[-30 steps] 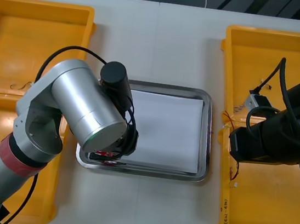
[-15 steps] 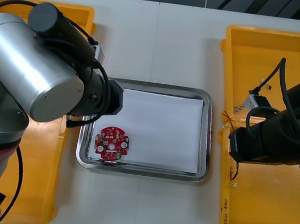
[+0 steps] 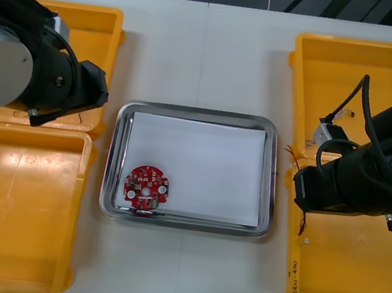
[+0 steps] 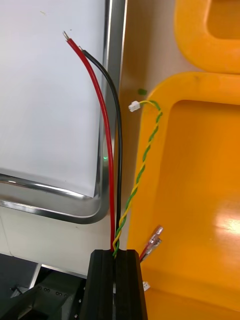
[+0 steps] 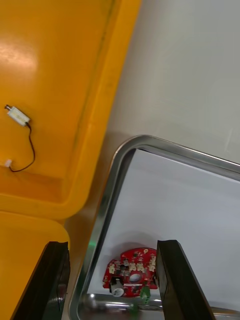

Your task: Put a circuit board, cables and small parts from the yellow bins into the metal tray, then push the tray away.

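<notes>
R gripper (image 4: 116, 254) clamped cables (image 4: 107, 155), prob. limp & light, by the middle; tray (image 3: 274, 164) at 9 o'clock. L gripper (image 5: 112, 245) gaped, empty.

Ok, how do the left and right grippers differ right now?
The left gripper has its fingers open and empty; the right gripper has its fingers shut on a bundle of cables. The left is at the metal tray's left rim, near the circuit board lying inside; the right is at its right rim, cable ends reaching over the tray. Both hang close beside the tray.
</notes>
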`<act>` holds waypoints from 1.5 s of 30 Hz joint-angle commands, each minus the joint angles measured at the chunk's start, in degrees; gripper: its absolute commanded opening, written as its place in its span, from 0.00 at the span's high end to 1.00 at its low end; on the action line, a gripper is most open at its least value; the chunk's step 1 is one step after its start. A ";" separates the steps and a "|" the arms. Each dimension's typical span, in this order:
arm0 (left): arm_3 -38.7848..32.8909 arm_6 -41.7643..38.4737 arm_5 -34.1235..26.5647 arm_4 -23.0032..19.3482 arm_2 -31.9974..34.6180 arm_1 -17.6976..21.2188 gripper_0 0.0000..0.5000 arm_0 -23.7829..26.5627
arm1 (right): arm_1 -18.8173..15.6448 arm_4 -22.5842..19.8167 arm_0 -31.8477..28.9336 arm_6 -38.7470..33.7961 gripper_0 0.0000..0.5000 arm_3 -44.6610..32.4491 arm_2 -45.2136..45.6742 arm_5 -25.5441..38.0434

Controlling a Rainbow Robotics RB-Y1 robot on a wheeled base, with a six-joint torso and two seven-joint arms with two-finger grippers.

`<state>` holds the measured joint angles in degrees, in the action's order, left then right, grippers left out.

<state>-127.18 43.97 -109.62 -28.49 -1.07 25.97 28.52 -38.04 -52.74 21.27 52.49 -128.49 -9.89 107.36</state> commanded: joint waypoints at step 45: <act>40.08 31.88 2.30 -6.58 10.22 13.76 0.00 11.90 | 10.53 20.92 19.60 59.75 1.00 14.32 -28.08 -9.45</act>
<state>-88.05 76.31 -109.00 -35.19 7.31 37.26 37.83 -26.52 -32.62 38.59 108.51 -114.80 -35.19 99.33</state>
